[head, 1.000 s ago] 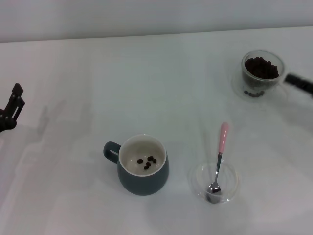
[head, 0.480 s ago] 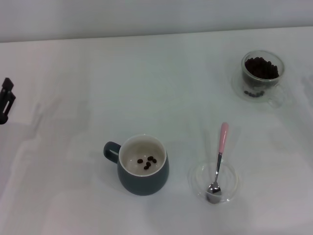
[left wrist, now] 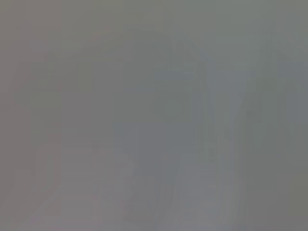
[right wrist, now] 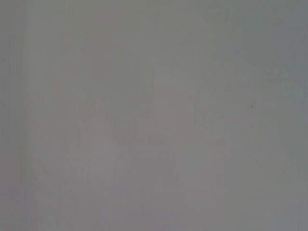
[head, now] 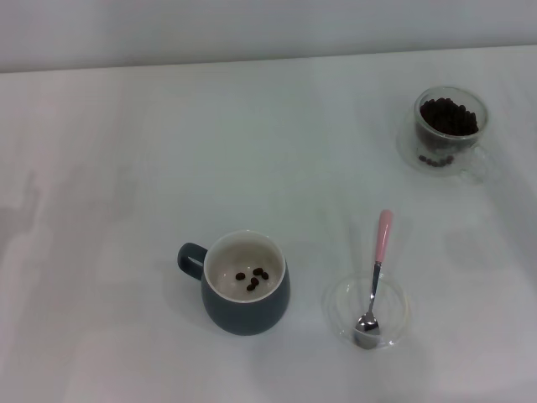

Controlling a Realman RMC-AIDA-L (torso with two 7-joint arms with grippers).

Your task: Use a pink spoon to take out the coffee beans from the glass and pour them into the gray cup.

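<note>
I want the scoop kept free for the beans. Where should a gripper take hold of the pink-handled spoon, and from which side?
Grip the pale pink handle of the slim metal-bowled spoon, probably from above, fingers closing across its narrow width. The silver bowl end rests in the shallow clear glass saucer, while the pink end sticks out past the rim toward the far side, clear of other things. Neither gripper is in view.

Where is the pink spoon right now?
In the head view, the pink spoon lies on the robot's right, bowl resting in the glass saucer, beside the gray cup.

body: none visible | wrist views: featureless grey (nothing discernible)
</note>
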